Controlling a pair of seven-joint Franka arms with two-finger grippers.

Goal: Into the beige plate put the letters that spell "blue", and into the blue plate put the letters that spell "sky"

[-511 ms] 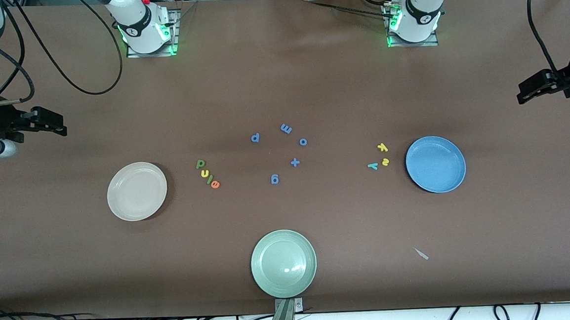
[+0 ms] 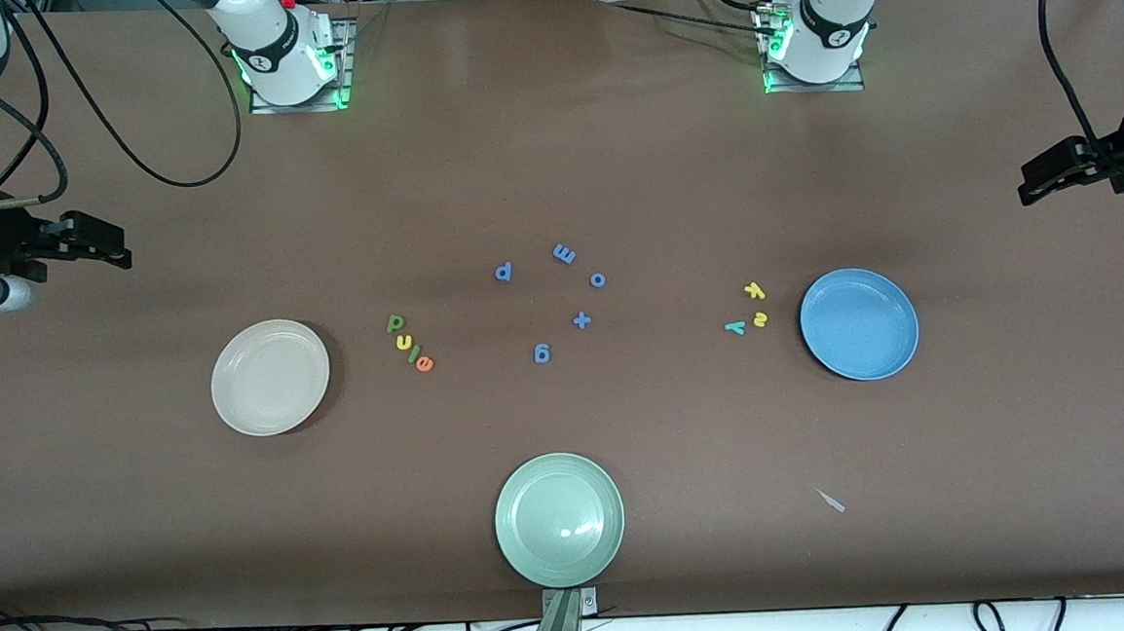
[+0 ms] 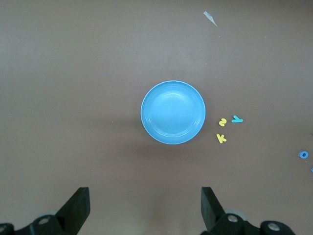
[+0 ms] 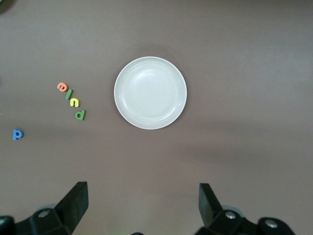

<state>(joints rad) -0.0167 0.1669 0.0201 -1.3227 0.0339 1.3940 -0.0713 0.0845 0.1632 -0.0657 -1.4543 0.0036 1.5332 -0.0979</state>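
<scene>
Both arms waited high and empty, and no letter had yet reached a plate.

The left gripper (image 3: 144,208) hung over the left arm's end of the table (image 2: 553,160), jaws spread wide, and the right gripper (image 4: 142,205) over the right arm's end, jaws likewise spread, so each wrist camera took in its own plate. The round cream-beige plate (image 2: 270,377) sat bare; just beside it, toward the table's middle, lay the small foam letters spelling "blue" (image 2: 409,342): dark green b, yellow u, thin green l, orange e, in a slanting row. The round medium-blue plate (image 2: 859,324) was bare too, with the yellow k, yellow s and teal y spelling "sky" (image 2: 749,309) near its rim. Each word probably lay by its plate to keep carries short.
</scene>
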